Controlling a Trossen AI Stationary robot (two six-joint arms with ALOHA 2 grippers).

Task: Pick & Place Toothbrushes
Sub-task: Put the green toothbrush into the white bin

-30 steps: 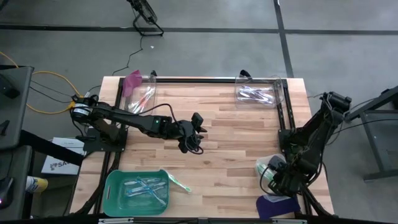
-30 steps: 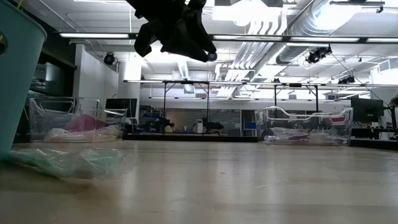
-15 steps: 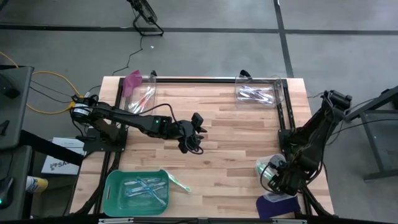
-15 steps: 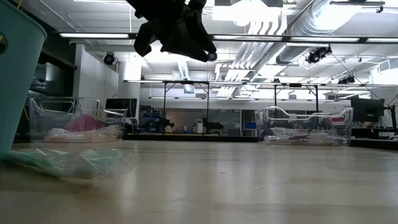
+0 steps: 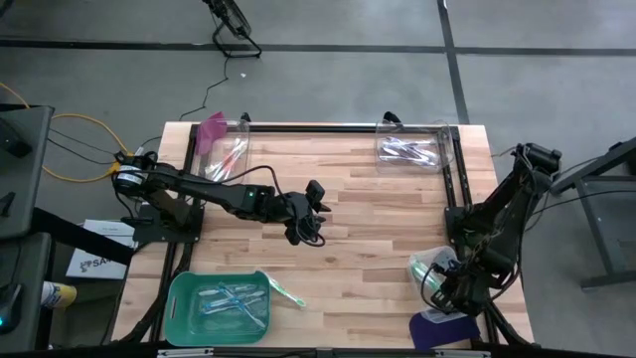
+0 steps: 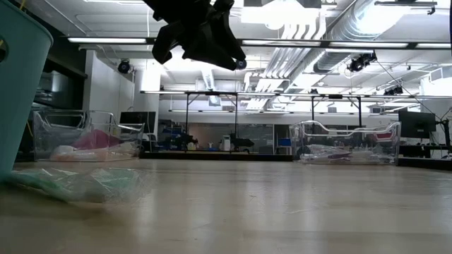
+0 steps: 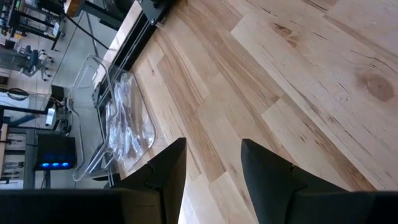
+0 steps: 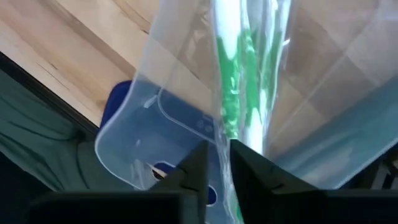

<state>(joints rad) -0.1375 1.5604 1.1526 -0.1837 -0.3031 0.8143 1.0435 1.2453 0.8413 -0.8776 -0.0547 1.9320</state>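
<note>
My right gripper (image 5: 438, 281) is over the table's near right corner, closing above a green-and-white toothbrush (image 8: 233, 93) in clear wrap. My left gripper (image 5: 314, 211) hangs open and empty above the table's middle, high in the low view (image 6: 198, 32). More toothbrushes lie in the teal tray (image 5: 184, 308) at the near left. One green toothbrush (image 5: 287, 293) lies on the table beside that tray's right rim. Others fill the clear tray (image 5: 409, 151) at the far right and the clear tray (image 5: 229, 151) at the far left. My right gripper has not yet pinched the clear wrap (image 8: 219, 144) around the green-and-white toothbrush between its two fingers (image 8: 194, 169). The wrapped toothbrush is below the fingertips. I cannot tell whether its far end rests on anything.
A blue lid (image 5: 443, 329) and a clear plastic container (image 8: 155, 118) sit under the right gripper at the table's near right corner. A purple lid (image 5: 212, 129) leans at the far left tray. Black rails (image 5: 452, 189) run along the far and right edges.
</note>
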